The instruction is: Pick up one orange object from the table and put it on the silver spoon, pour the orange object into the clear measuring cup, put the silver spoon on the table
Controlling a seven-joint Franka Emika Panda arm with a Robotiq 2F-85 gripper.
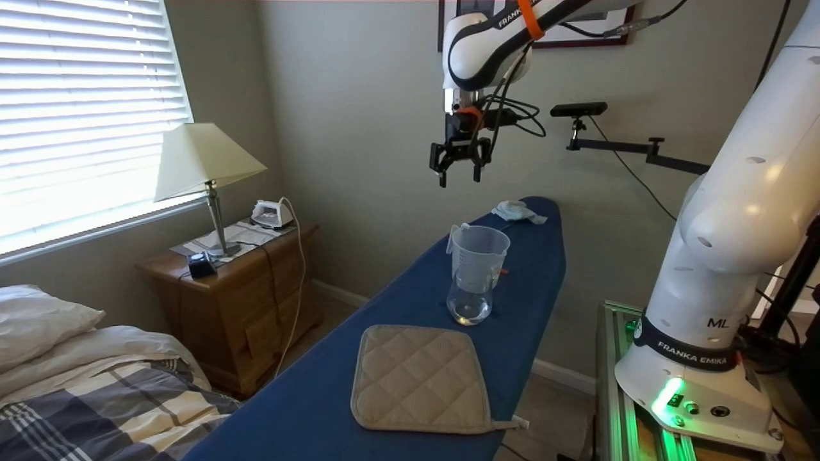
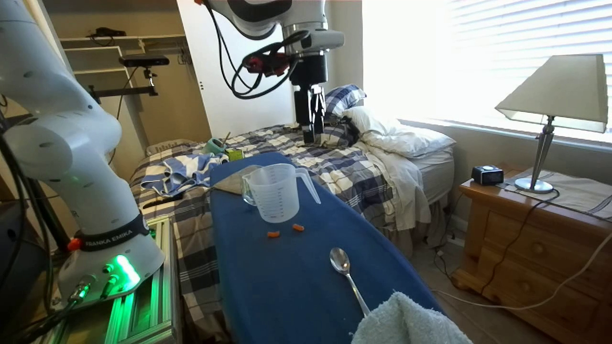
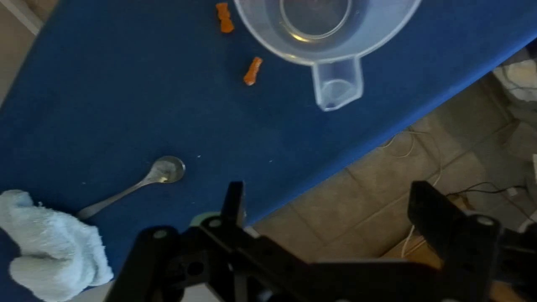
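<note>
My gripper (image 1: 460, 179) hangs high above the blue table (image 2: 287, 286), pointing down, its jaws wide apart. In the wrist view nothing lies between the gripper's (image 3: 328, 184) fingertips; table edge and floor show beyond them. Two small orange objects (image 2: 273, 234) (image 2: 298, 228) rest on the cover beside the clear measuring cup (image 2: 277, 196), which stands upright with its handle (image 3: 337, 84) outward. Apart from these lies the silver spoon (image 3: 168, 170), bowl toward the cup, its handle end reaching a pale towel. An exterior view shows only a bit of orange (image 1: 503, 271) behind the cup.
Close to the measuring cup stands a clear glass vessel (image 1: 469, 310). A beige quilted pad (image 1: 419, 378) lies on the table beyond it. The crumpled pale towel (image 2: 411, 325) sits at the opposite end. A nightstand (image 1: 237, 314) with lamp and a bed (image 2: 344, 177) flank the table.
</note>
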